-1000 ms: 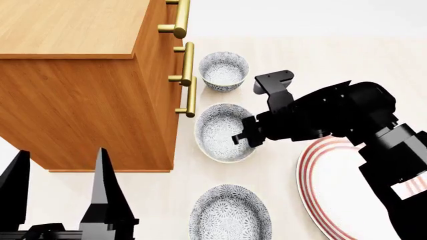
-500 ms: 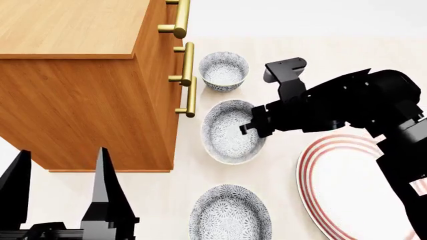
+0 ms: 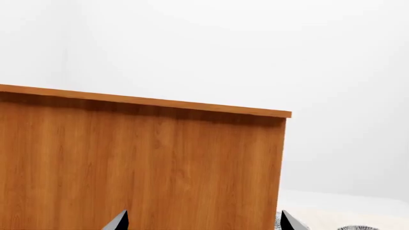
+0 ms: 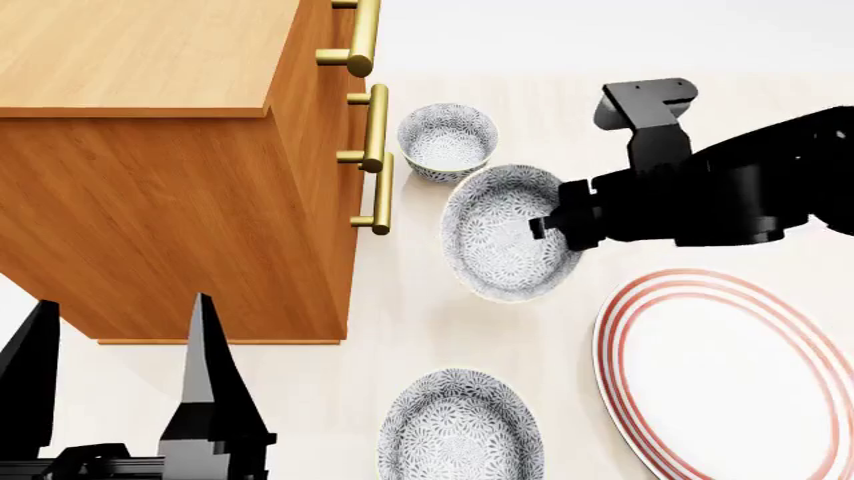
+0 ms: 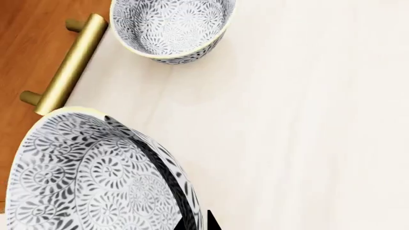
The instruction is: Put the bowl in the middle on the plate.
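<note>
The middle bowl (image 4: 505, 235), white with a blue-grey flower pattern, hangs tilted above the floor, and my right gripper (image 4: 551, 226) is shut on its right rim. In the right wrist view the bowl (image 5: 89, 177) fills the near corner, its rim pinched in the right gripper (image 5: 199, 223). The plate (image 4: 727, 375), white with red rings, lies flat to the lower right of the bowl, apart from it. My left gripper (image 4: 120, 375) stands open and holds nothing at the bottom left, beside the cabinet; its wrist view shows the left gripper (image 3: 201, 225) facing the cabinet's side.
A wooden cabinet (image 4: 147, 170) with brass handles (image 4: 375, 160) stands left of the bowls. A look-alike bowl (image 4: 447, 140) sits just beyond the held one, and another (image 4: 461, 428) lies nearer me. The far bowl (image 5: 169, 26) and a handle (image 5: 67, 67) show in the right wrist view.
My right gripper has carried the middle bowl up and to the right, away from the cabinet; the plate is now uncovered. The left arm has not moved.
</note>
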Controlling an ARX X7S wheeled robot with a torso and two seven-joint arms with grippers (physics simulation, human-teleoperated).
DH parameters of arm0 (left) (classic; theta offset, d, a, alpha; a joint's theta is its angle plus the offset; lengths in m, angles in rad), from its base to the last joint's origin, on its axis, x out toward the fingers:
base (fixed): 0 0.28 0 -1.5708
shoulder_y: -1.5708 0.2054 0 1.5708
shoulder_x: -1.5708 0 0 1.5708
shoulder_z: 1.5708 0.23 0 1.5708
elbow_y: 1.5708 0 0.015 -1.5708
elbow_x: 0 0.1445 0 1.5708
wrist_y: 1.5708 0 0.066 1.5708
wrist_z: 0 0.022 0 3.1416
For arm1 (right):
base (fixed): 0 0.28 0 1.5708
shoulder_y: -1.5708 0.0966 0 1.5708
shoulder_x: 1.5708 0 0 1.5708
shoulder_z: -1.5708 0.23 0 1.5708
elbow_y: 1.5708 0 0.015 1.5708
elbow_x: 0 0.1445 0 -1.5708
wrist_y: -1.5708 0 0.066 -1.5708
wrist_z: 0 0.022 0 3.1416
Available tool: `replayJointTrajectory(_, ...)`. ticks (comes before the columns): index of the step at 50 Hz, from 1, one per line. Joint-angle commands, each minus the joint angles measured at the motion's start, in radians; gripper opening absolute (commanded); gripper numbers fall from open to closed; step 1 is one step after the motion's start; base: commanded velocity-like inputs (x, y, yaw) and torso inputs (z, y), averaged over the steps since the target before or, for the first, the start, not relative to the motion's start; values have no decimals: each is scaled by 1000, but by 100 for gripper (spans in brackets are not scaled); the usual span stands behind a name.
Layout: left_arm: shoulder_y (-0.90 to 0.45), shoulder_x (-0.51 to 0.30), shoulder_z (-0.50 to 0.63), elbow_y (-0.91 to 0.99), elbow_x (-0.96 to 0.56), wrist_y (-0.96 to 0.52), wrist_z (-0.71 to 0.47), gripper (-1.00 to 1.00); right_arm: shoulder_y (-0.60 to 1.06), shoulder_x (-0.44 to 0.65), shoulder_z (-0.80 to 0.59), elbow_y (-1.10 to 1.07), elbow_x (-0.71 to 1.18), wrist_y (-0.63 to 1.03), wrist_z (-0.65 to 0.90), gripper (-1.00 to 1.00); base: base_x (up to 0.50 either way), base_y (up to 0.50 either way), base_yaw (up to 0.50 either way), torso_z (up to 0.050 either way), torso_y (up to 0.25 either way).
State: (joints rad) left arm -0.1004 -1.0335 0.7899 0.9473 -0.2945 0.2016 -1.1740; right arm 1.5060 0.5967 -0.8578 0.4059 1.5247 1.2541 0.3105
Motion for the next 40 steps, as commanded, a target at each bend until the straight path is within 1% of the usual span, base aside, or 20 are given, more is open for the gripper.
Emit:
replayJointTrajectory(1, 2, 0, -3, -1, -2, -2, -2, 100, -22, 144, 115, -126, 242, 59, 197, -100, 0, 0, 0, 0, 0)
replayJointTrajectory(5, 3, 0, -4, -4, -4, 1, -2, 100, -39, 213, 145, -179, 370, 64, 294, -100, 0, 0, 0, 0, 0)
replayJointTrajectory(10, 0, 4, -5, -11, -10, 0, 1, 100, -60, 277, 157, -227, 473, 56, 368, -100, 0, 0, 0, 0, 0)
replayJointTrajectory(17, -5, 10, -5, -17, -16, -6, 6, 100, -90, 368, 168, -290, 573, 43, 430, -100, 0, 0, 0, 0, 0)
replayJointTrajectory(21, -4, 8, -7, -16, -16, -5, 4, 100, -127, 417, 183, -322, 591, 25, 424, -100, 0, 0, 0, 0, 0)
replayJointTrajectory(26, -4, 12, -7, -26, -20, -2, 8, 100, -199, 505, 218, -383, 627, -20, 408, -100, 0, 0, 0, 0, 0)
replayJointTrajectory(35, -7, 18, -7, -33, -25, -3, 12, 100, -272, 610, 259, -426, 626, -62, 359, -100, 0, 0, 0, 0, 0)
replayJointTrajectory(36, -9, 19, -7, -34, -26, -6, 13, 100, -293, 634, 274, -429, 626, -90, 344, -100, 0, 0, 0, 0, 0)
replayJointTrajectory(40, -12, 21, -11, -46, -40, -1, 15, 100, -319, 671, 282, -443, 618, -94, 318, -100, 0, 0, 0, 0, 0)
